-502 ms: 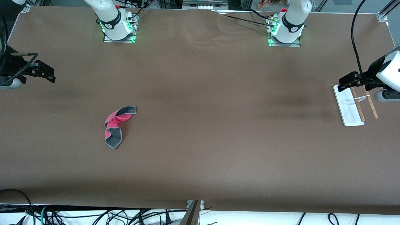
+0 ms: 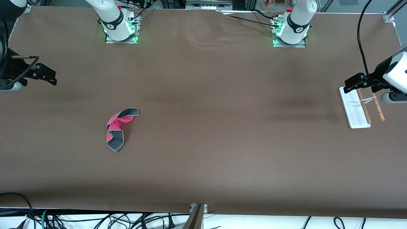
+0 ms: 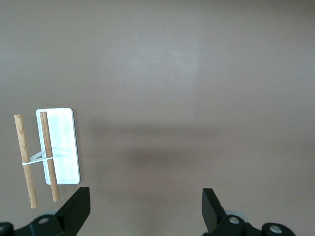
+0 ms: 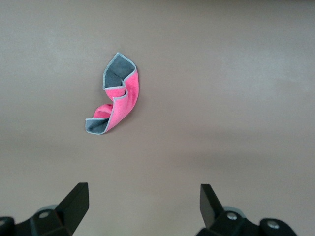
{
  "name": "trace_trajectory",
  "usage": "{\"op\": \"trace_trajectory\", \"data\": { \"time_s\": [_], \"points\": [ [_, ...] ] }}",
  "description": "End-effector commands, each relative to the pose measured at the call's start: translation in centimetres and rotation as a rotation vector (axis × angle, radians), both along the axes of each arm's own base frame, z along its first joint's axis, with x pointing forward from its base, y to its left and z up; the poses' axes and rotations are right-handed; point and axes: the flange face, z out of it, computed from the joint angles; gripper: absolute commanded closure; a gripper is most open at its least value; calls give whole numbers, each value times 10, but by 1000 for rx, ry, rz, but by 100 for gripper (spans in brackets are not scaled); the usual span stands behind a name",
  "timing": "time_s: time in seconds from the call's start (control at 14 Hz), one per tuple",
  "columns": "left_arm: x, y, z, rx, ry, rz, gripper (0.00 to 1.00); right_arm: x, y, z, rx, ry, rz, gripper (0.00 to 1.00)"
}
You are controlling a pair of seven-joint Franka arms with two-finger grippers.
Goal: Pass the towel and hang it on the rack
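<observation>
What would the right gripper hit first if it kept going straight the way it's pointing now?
Probably bare table. The right gripper points down with jaws open, and the towel lies off its line, so it would likely miss it; depth is unclear.

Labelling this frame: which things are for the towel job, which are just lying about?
Job:
- towel, crumpled on table, right arm's end
- rack, left arm's end
- left end effector, open, over rack
- right end effector, open, waiting

Lying about:
- cables, off table's near edge
</observation>
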Motion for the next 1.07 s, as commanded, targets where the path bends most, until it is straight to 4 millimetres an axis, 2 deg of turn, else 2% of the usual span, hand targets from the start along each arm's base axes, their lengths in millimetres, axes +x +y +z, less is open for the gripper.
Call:
{"op": "trace_trajectory", "data": {
  "time_s": [0.0, 0.79, 0.86, 0.93, 1.0],
  "points": [
    [3, 2, 4, 14, 1, -11, 0, 2, 8, 7, -3, -10, 15, 0],
    [3, 2, 4, 14, 1, -11, 0, 7, 8, 3, 1, -14, 65, 0],
    [3, 2, 4, 14, 1, -11, 0, 9, 9, -3, 2, -4, 66, 0],
    [3, 2, 4, 14, 1, -11, 0, 13, 15, -11, -4, 7, 76, 0],
    [3, 2, 4, 14, 1, -11, 0, 15, 30, -16, -14, 12, 100, 0]
  ]
}}
